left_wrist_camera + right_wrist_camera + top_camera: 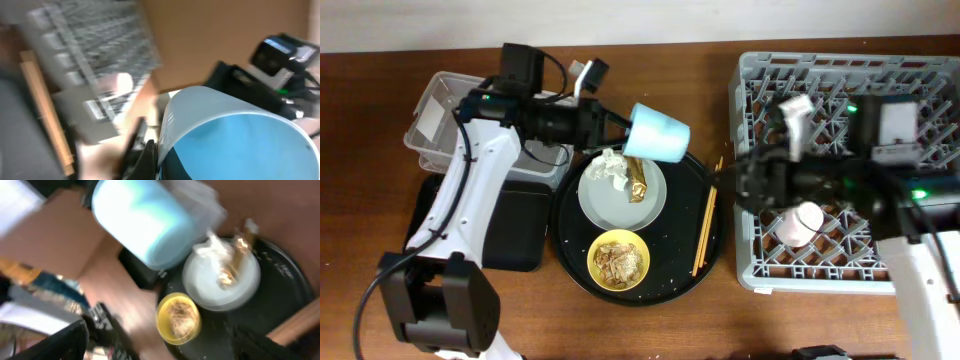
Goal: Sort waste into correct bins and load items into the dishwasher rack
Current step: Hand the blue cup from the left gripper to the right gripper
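While the overhead view lays out the whole desk [650, 40], it gives little of the right grip. The left fingers [616, 121] are clamped on the rim of the light blue cup [660, 135], which hangs tilted over the far edge of the round black tray [570, 275]. On that tray sits the plate [605, 205] with the tissue [610, 165] and the foil wrapper [638, 178]. The yellow bowl [620, 258] of scraps [620, 260] is nearer, and the chopsticks [705, 230] lie along the right side. The clear tub [445, 110] and the black rectangular tray [510, 225] are at the left. The pink cup [798, 225] stands in the rack [850, 90], under the right arm [880, 190].

From the left wrist, heavily blurred, the cup fills the lower right and a dark finger presses against its rim.

Only the right wrist view shows the right fingers [65, 340], dark shapes set wide apart with nothing between them. Beyond them lie the cup, plate and bowl.
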`<state>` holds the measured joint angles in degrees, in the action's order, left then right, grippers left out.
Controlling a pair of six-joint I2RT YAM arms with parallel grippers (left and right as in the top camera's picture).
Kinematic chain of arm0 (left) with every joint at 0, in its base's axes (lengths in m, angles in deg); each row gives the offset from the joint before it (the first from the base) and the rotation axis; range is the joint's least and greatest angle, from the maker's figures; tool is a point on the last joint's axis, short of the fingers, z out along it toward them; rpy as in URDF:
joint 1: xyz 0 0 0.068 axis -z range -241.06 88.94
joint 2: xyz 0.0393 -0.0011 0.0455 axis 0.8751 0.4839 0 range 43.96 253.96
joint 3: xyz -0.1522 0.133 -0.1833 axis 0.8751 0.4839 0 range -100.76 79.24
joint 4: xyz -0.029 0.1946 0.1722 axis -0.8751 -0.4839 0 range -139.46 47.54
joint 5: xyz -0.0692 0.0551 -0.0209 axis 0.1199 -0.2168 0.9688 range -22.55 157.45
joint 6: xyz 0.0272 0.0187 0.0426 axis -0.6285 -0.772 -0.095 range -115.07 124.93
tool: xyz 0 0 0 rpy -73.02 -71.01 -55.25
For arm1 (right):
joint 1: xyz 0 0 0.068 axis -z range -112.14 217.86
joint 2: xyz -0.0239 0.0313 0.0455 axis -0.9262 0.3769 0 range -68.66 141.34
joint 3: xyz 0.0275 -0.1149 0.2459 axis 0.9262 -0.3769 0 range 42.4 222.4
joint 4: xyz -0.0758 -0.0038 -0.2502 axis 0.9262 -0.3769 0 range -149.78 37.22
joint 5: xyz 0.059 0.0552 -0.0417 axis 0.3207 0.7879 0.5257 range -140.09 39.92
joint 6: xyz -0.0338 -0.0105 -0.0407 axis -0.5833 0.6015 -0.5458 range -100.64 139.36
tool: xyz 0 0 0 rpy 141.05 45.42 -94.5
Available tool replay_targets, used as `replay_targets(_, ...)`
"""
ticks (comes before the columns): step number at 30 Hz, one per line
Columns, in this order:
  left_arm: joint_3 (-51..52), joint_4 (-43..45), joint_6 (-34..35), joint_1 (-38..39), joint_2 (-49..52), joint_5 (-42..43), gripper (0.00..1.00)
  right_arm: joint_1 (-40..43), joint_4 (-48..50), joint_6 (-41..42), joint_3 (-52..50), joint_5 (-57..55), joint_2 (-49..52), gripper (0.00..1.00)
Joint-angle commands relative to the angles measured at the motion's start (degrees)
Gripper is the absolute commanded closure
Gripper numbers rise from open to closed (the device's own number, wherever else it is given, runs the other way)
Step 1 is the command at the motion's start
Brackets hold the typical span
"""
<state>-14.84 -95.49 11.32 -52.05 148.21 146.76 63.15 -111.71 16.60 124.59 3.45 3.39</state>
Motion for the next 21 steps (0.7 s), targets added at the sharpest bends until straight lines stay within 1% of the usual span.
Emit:
replay_targets(1, -0.68, -2.71, -2.69, 0.35, -0.79, 10.88, 1.0, -5.64, 8.9, 7.89, 0.33, 0.04, -0.33, 0.08)
replay_targets(5, -0.68, -3.52, -2.64, 1.38, -0.81, 10.88, 1.0, -9.46, 14.1, 8.2, 0.33, -3.54, 1.18, 0.08)
replay_targets(9, -0.68, -3.54, -2.64, 2.1, -0.83, 10.88, 0.99, -10.64, 14.43, 8.2, 0.33, -5.86, 4.46, 0.09)
replay_targets(11, -0.68, -3.58, -2.64, 2.08, -0.83, 10.88, 0.99, -10.64, 14.64, 8.15, 0.33, -3.78, 5.51, 0.16)
replay_targets(14, -0.68, -3.65, -2.64, 2.08, -0.83, 10.88, 0.99, -10.64, 17.42, 8.15, 0.33, -0.5, 5.66, 0.21)
replay_targets(15, -0.68, -3.65, -2.64, 2.08, -0.83, 10.88, 1.0, -10.64, 18.38, 8.2, 0.33, 0.5, 5.66, 0.25)
replay_targets(17, -0.68, -3.63, -2.64, 2.08, -0.83, 10.88, 1.0, -10.64, 18.91, 8.17, 0.33, 2.25, 5.66, 0.35)
replay_targets(19, -0.68, -3.65, -2.67, 2.08, -0.83, 10.88, 0.99, -10.62, 18.71, 8.17, 0.33, 2.43, 5.62, 0.4)
replay_targets(20, -0.68, -3.65, -2.64, 2.08, -0.83, 10.88, 0.95, -10.56, 18.71, 8.15, 0.33, 2.43, 5.49, 0.4)
replay_targets(21, -0.68, -3.65, -2.64, 2.08, -0.83, 10.84, 0.76, -10.49, 18.69, 8.15, 0.35, 2.4, 5.14, 0.4)
